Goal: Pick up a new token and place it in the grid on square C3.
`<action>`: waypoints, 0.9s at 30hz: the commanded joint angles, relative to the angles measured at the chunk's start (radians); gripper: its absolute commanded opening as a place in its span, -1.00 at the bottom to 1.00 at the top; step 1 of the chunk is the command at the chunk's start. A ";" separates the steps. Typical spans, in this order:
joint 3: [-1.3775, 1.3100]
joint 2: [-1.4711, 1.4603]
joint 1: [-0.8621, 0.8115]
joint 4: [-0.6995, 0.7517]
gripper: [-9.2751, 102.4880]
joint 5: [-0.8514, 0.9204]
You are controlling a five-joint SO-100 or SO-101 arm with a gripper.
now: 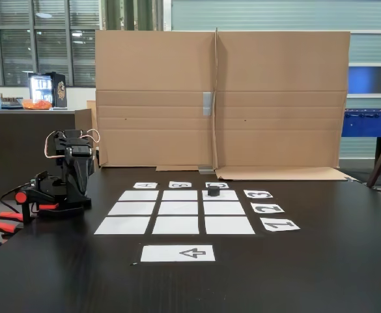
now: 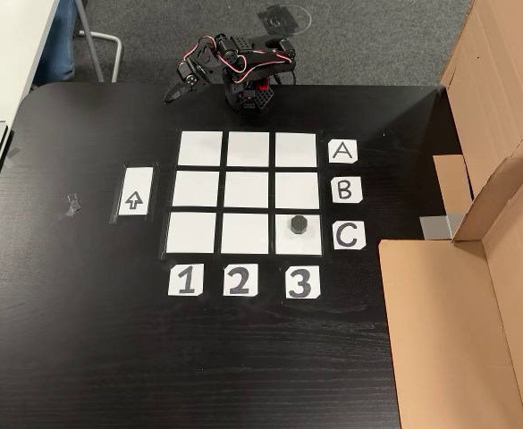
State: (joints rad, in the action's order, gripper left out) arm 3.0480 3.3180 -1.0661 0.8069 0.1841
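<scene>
One token [image 2: 298,223] on square C3 [image 2: 310,241], far from hand [image 2: 173,92].

Low front view and steep overhead view, both on the grid [image 1: 174,208].

Cards [image 2: 342,152]: A, B, C, 1, 2, 3

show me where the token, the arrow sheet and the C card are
token [image 2: 298,223], a fixed view from above, on its black top.
arrow sheet [image 2: 134,195], same view, white paper above the arrow.
C card [image 2: 348,235], same view, on the letter.
</scene>
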 commanded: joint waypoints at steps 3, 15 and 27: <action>-0.003 0.006 0.000 0.005 -0.82 -0.011; -0.003 0.006 0.000 0.009 -0.82 -0.012; -0.003 0.006 0.002 0.018 -0.82 -0.012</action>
State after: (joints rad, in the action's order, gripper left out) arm 3.0480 3.3180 -1.0661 0.8222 0.1841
